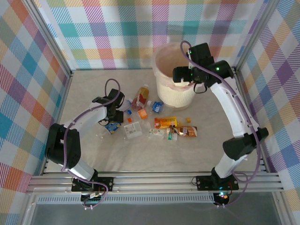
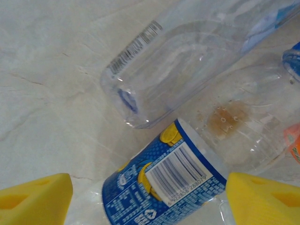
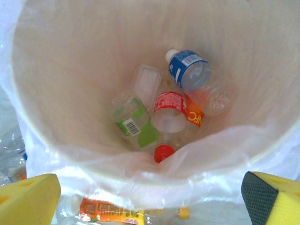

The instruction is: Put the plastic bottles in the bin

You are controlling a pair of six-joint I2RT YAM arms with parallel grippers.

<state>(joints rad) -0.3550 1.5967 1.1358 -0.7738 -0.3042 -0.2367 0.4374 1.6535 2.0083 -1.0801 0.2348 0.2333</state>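
Note:
My left gripper (image 2: 149,201) hangs low over the table, its yellow fingers (image 2: 35,199) on either side of a blue-labelled plastic bottle (image 2: 164,183) lying flat. A gap shows at the left finger, so the jaws are open. A clear bottle (image 2: 187,61) and another with brown residue (image 2: 243,126) lie just beyond. My right gripper (image 3: 150,199) is open over the near rim of the cream bin (image 3: 70,70), holding nothing. Inside the bin lie blue-labelled (image 3: 187,68), red-labelled (image 3: 169,105) and green-labelled (image 3: 133,122) bottles.
In the top view, loose bottles are scattered mid-table: a red one (image 1: 139,97), orange-labelled ones (image 1: 165,122) (image 1: 186,131), a crushed clear one (image 1: 133,129). The bin (image 1: 164,89) stands at the back. An orange-labelled bottle (image 3: 110,212) lies beside the bin's base.

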